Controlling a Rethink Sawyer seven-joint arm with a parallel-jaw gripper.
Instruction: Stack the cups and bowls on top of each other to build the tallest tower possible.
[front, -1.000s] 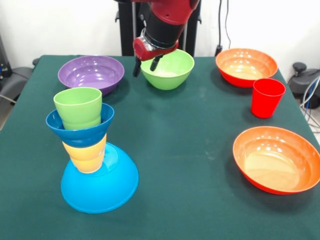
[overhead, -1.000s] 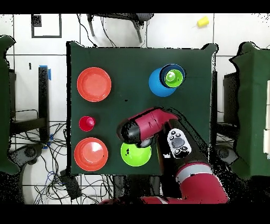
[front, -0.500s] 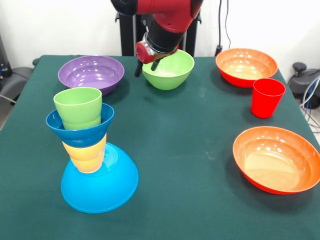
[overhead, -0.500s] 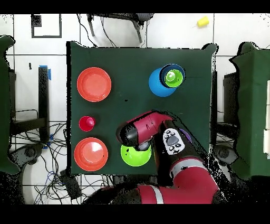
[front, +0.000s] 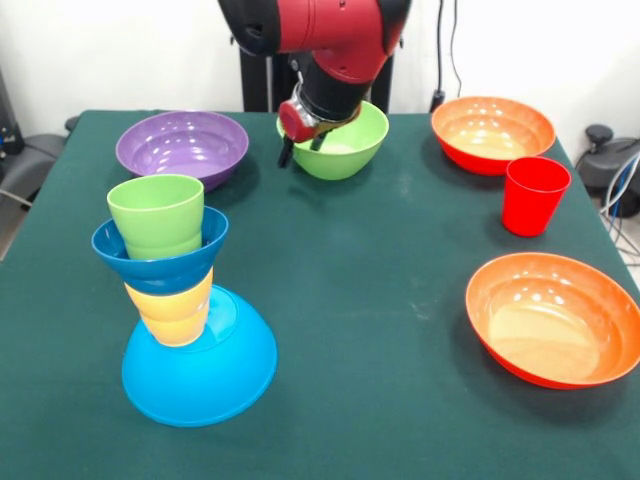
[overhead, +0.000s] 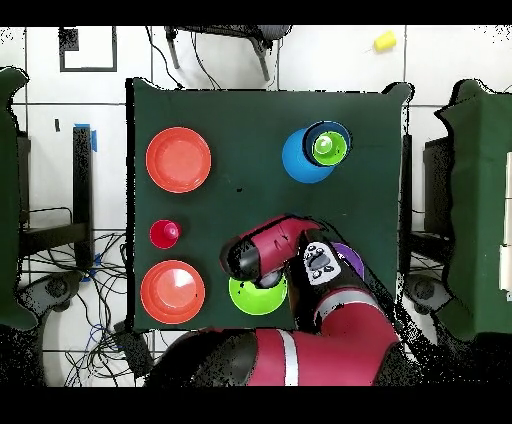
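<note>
Gripper: the gripper (front: 302, 145) hangs over the left rim of the green bowl (front: 340, 140); one finger (front: 287, 154) outside the wall, the other at the rim or just inside; spread apart, holding nothing; in the overhead view the arm hides it
Tower: the tower (front: 185, 310) stands at the near left of the table (front: 380, 300); large light-blue bowl (front: 205, 370) upside down as base; a yellow cup (front: 172, 310) on it; the small dark-blue bowl (front: 160, 258) on that; a green cup (front: 157, 215) seated in it; the stack leans slightly left
Loose bowls: purple bowl (front: 182, 146) far left, just beside the green one; one orange bowl (front: 492, 132) far right; the second orange bowl (front: 555, 318) near right
Loose cup: red cup (front: 534, 195) upright, between the two orange bowls
Floor: a small yellow object (overhead: 384, 41) lies off the table in the overhead view
</note>
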